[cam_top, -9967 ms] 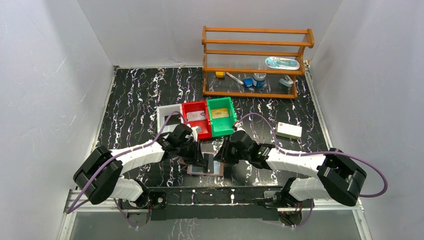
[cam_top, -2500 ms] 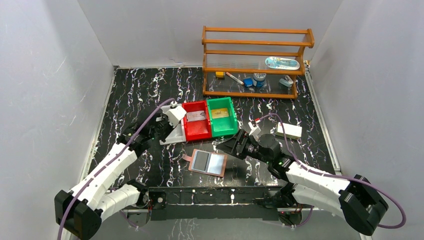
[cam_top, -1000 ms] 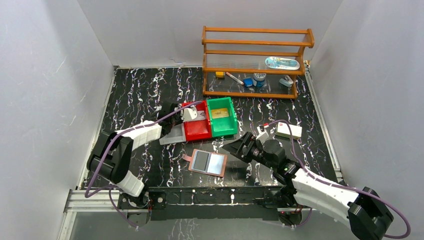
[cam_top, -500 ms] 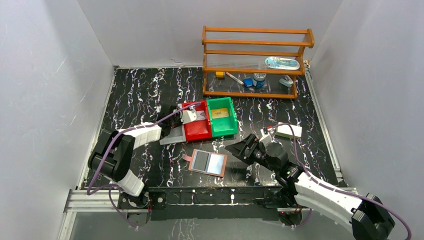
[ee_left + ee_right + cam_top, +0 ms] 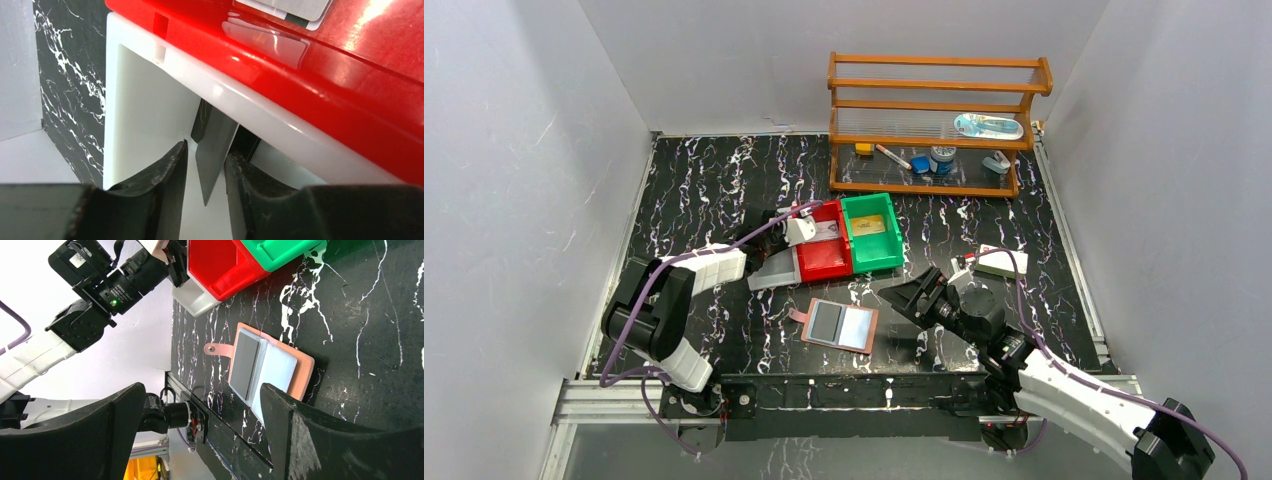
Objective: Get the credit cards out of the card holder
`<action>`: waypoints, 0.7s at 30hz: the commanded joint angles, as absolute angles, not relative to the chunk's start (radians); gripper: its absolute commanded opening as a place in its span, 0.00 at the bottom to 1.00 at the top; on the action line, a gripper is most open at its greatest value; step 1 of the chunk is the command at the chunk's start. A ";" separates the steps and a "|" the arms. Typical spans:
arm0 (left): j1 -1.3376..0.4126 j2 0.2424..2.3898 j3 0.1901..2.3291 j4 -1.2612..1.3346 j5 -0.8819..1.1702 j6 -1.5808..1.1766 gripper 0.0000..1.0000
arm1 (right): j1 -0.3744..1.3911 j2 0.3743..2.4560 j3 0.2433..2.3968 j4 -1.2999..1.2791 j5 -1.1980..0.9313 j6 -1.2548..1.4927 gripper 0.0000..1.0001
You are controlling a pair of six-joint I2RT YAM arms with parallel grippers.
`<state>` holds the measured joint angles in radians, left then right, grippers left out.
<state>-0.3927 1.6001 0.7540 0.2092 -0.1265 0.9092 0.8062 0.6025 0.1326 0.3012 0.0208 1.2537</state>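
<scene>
The card holder (image 5: 841, 325) lies open on the table, reddish-brown with a strap tab (image 5: 215, 348). A dark grey card (image 5: 247, 365) shows in its left pocket; the right pocket looks pale. My left gripper (image 5: 796, 232) reaches into the tilted white bin (image 5: 774, 268). In the left wrist view its jaws (image 5: 206, 150) stand slightly apart around a grey credit card (image 5: 214, 150), which stands on edge with a gap at the left finger (image 5: 165, 190). My right gripper (image 5: 914, 298) hovers open and empty, just right of the holder.
A red bin (image 5: 824, 250) and a green bin (image 5: 871, 232) stand beside the white one, each with a card inside. A white box (image 5: 1002, 262) lies at the right. A wooden shelf (image 5: 934, 125) with small items stands at the back.
The left jaws have parted and no longer pinch the grey card in the white bin. The right arm has risen a little and shifted slightly to the right.
</scene>
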 commanded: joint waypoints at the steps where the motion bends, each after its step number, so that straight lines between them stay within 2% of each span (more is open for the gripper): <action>1: -0.392 1.568 0.746 0.177 -0.051 0.881 0.35 | 0.804 0.598 0.124 0.320 0.043 1.263 0.93; 12: -0.387 1.532 0.751 0.169 -0.022 0.826 0.45 | 0.804 0.617 0.135 0.313 0.029 1.265 0.93; 21: -0.387 1.521 0.769 0.179 -0.023 0.798 0.49 | 0.803 0.625 0.141 0.315 0.021 1.263 0.94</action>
